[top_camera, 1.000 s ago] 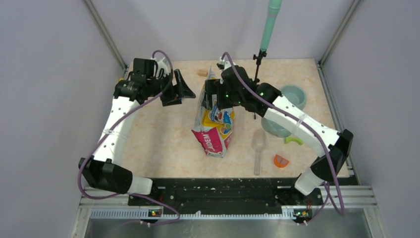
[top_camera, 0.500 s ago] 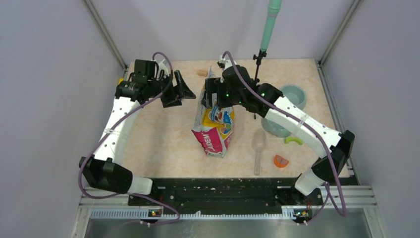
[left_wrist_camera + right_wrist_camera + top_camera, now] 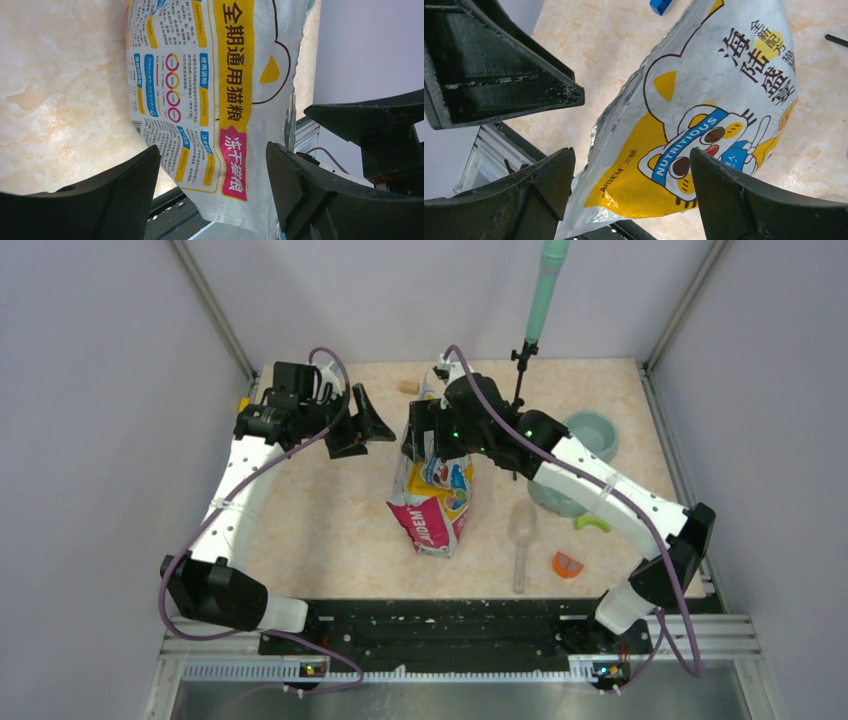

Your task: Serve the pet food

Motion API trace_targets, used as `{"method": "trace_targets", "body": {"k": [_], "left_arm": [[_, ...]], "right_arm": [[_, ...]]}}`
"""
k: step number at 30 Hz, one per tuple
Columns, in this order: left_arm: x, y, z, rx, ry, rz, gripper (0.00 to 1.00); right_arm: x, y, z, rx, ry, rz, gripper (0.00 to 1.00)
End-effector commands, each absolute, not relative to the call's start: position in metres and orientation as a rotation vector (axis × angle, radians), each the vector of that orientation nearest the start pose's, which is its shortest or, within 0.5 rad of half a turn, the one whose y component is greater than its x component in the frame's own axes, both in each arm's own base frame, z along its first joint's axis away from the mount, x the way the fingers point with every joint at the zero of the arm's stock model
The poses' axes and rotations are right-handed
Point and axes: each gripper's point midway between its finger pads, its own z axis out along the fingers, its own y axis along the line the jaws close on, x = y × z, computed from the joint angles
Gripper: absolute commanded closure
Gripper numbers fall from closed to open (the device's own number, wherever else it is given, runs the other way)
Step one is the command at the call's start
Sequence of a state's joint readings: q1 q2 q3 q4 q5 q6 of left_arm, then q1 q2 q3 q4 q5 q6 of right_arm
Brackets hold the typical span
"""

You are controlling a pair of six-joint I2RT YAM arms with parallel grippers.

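Note:
The pet food bag (image 3: 435, 495), yellow, white and pink with a cartoon cat, stands upright mid-table. No kibble shows; it is hidden inside. My left gripper (image 3: 375, 423) is open just left of the bag's top. In the left wrist view the bag's printed back (image 3: 215, 90) lies between and beyond that gripper's (image 3: 212, 160) spread fingers, apart from them. My right gripper (image 3: 420, 430) is open at the bag's top edge. In the right wrist view the bag's front (image 3: 704, 115) shows between this gripper's (image 3: 631, 165) spread fingers, and the left gripper's finger (image 3: 499, 65) is close by.
A teal bowl (image 3: 590, 430) and a paler bowl (image 3: 553, 498) sit right of the bag. A clear scoop (image 3: 521, 535), a green piece (image 3: 592, 523) and an orange piece (image 3: 567, 564) lie front right. A tan block (image 3: 408, 387) and a green pole stand (image 3: 540, 290) are at the back.
My right gripper has shifted slightly left, closer over the bag's top. The left gripper and the bag have barely moved.

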State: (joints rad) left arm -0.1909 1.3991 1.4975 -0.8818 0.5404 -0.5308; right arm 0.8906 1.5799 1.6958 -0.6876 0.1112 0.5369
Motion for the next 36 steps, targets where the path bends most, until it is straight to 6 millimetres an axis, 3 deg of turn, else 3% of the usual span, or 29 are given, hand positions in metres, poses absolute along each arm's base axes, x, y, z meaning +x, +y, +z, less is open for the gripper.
{"method": "trace_targets", "body": {"k": [1, 7, 16, 22, 29, 36], "left_arm": [[0.315, -0.168, 0.293, -0.129, 2.363, -0.968, 0.19], [0.312, -0.166, 0.294, -0.127, 2.365, -0.948, 0.19], [0.313, -0.167, 0.295, -0.125, 2.368, -0.96, 0.19], [0.313, -0.169, 0.295, -0.119, 2.369, -0.969, 0.19], [0.31, -0.18, 0.297, -0.061, 2.37, -0.967, 0.19], [0.309, -0.191, 0.302, -0.032, 2.358, -0.939, 0.18]], "right_arm": [[0.276, 0.364, 0.328, -0.366, 2.12, 0.765, 0.13], [0.282, 0.347, 0.307, -0.278, 2.173, 0.651, 0.13], [0.284, 0.334, 0.3, -0.224, 2.192, 0.585, 0.13], [0.285, 0.33, 0.306, -0.201, 2.169, 0.588, 0.16], [0.283, 0.335, 0.292, -0.221, 2.208, 0.586, 0.32], [0.286, 0.345, 0.284, -0.249, 2.242, 0.586, 0.33]]}}
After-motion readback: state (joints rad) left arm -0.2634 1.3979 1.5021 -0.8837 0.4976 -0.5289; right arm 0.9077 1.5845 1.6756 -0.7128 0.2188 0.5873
